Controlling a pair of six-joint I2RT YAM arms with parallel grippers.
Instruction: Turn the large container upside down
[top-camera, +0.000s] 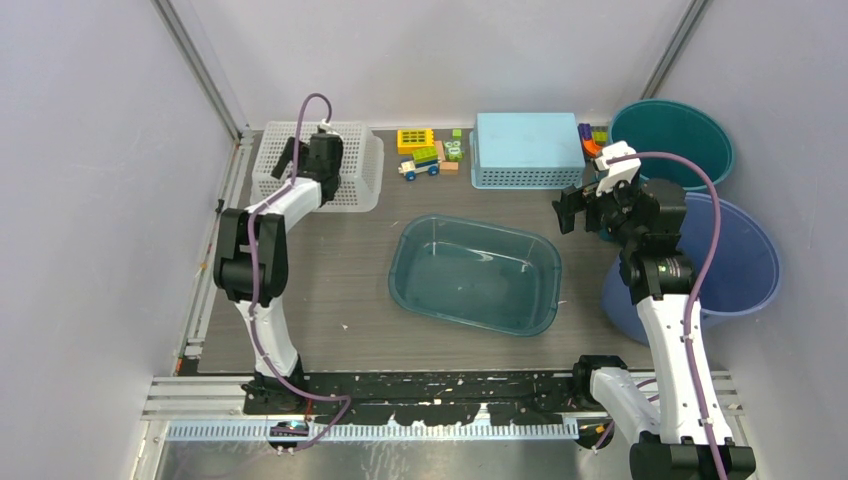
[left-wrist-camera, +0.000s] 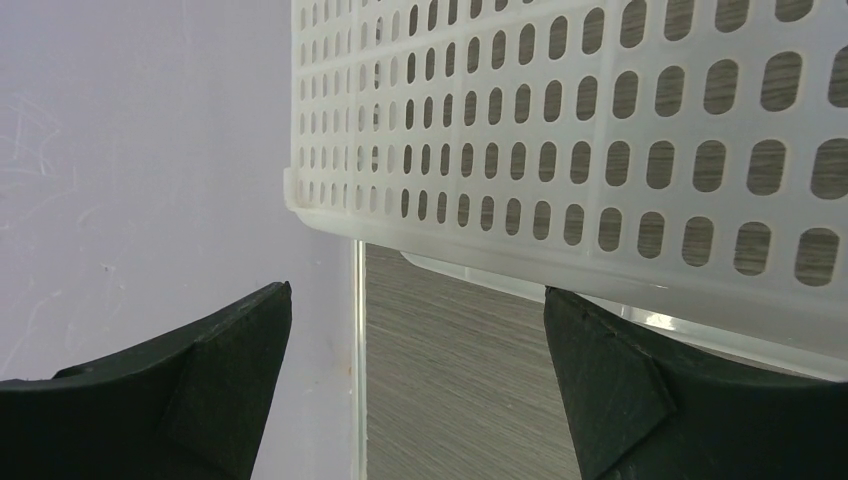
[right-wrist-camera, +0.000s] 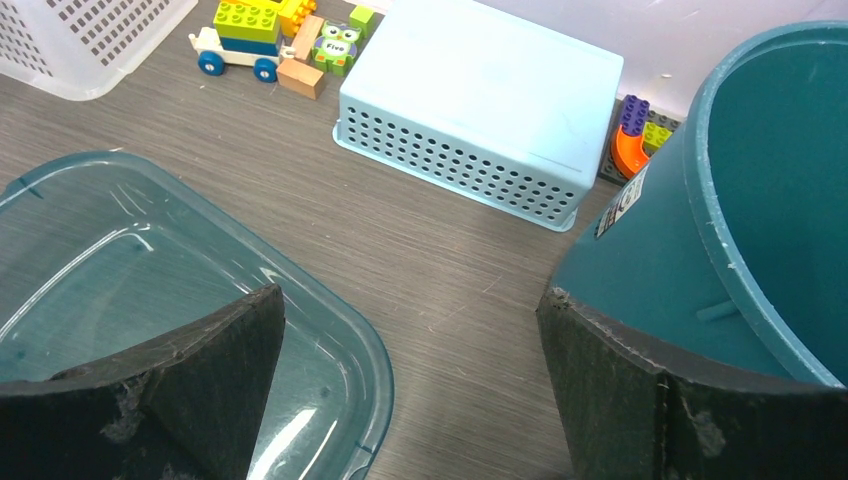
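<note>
The teal translucent tub (top-camera: 475, 280) sits mouth-up at the centre of the desk (top-camera: 340, 290), nothing touching it. The left end effector (left-wrist-camera: 415, 300) is spread wide at the corner of the white perforated basket (left-wrist-camera: 600, 150). The right end effector (right-wrist-camera: 410, 300) is open too, hanging between the tub's rim and the teal bucket (right-wrist-camera: 760, 200).

Left arm (top-camera: 252, 262) folds at the elbow, left gripper (left-wrist-camera: 415, 300) stretched ahead of it, jaws spread wide; right arm (top-camera: 668, 330) stands upright, right gripper (right-wrist-camera: 410, 300) turned leftward, jaws likewise apart.
</note>
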